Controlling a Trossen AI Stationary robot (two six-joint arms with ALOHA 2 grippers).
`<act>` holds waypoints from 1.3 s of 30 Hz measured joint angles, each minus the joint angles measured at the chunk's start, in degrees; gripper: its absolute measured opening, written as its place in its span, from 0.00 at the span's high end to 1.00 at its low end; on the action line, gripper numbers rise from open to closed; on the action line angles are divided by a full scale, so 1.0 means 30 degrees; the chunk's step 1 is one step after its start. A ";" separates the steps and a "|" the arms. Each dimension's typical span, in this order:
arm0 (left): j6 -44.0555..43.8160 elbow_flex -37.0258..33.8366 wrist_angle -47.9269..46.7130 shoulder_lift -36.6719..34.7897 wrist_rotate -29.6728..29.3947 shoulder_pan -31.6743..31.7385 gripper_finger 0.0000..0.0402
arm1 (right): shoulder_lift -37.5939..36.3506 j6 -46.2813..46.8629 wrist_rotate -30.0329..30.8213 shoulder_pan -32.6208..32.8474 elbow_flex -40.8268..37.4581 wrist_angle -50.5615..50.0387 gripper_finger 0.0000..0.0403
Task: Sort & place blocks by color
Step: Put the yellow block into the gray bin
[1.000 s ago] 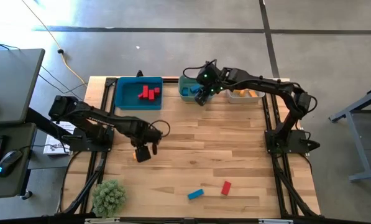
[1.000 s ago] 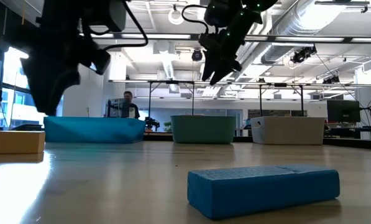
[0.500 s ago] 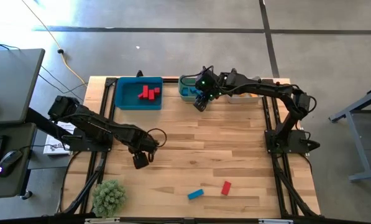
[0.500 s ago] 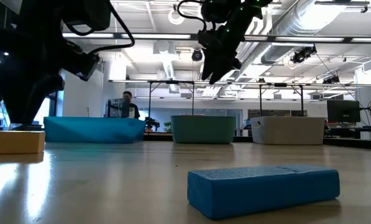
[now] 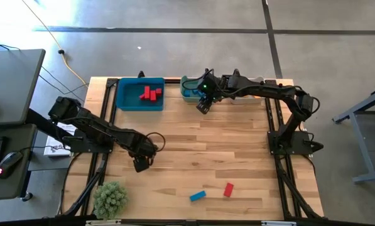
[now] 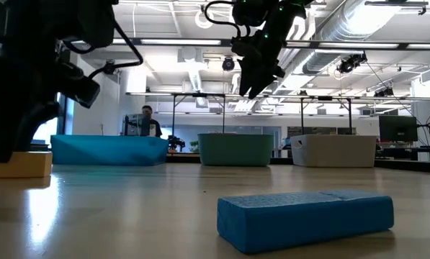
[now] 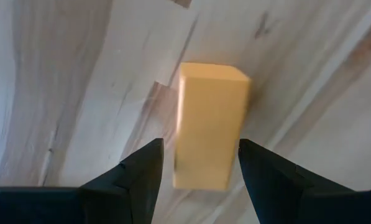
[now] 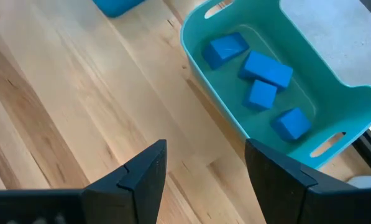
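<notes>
My left gripper (image 5: 141, 165) is low over the table's left middle, open. An orange bar block (image 7: 207, 127) lies flat on the wood between its two fingers, which stand on either side of it; I see no touch. The same block (image 6: 16, 164) shows in the low view. My right gripper (image 5: 202, 105) hangs open and empty above the table just in front of the teal bin (image 8: 334, 118), which holds several blue blocks (image 8: 267, 67). A blue bar (image 5: 197, 196) and a red block (image 5: 228, 189) lie on the table near its near edge.
A blue bin (image 5: 125, 100) with red blocks (image 5: 152, 93) stands at the far left, and a white bin (image 5: 247, 96) to the right of the teal one. A green plant (image 5: 110, 199) sits at the near left corner. Bare wood lies across the table's middle.
My left gripper has come down and a little toward the near edge, ending with its open fingers around the orange block, which has stayed put. My right gripper has shifted slightly toward the near edge, away from the teal bin.
</notes>
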 joint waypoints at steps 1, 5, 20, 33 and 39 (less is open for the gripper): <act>-0.0217 -0.0126 0.0053 0.0000 -0.0054 0.0000 0.51 | 0.0000 0.0007 0.0000 0.0000 0.0000 0.0005 0.49; -0.0360 -0.0682 0.0935 0.0000 -0.0134 0.0007 0.51 | 0.0000 0.0041 -0.0007 0.0000 0.0000 0.0012 0.49; 0.0971 -0.1909 0.1941 -0.0066 -0.0234 0.0007 0.67 | 0.0007 0.0357 -0.0044 0.0000 0.0000 0.0026 0.49; 0.1853 -0.1716 0.2891 -0.0826 -0.1062 0.0372 0.74 | 0.0007 0.0363 -0.2450 -0.0070 0.0000 0.0062 0.49; 0.2952 -0.0786 0.4239 -0.1559 -0.2101 0.1593 0.74 | 0.0007 0.1217 -0.6026 -0.0313 0.0000 0.0642 0.49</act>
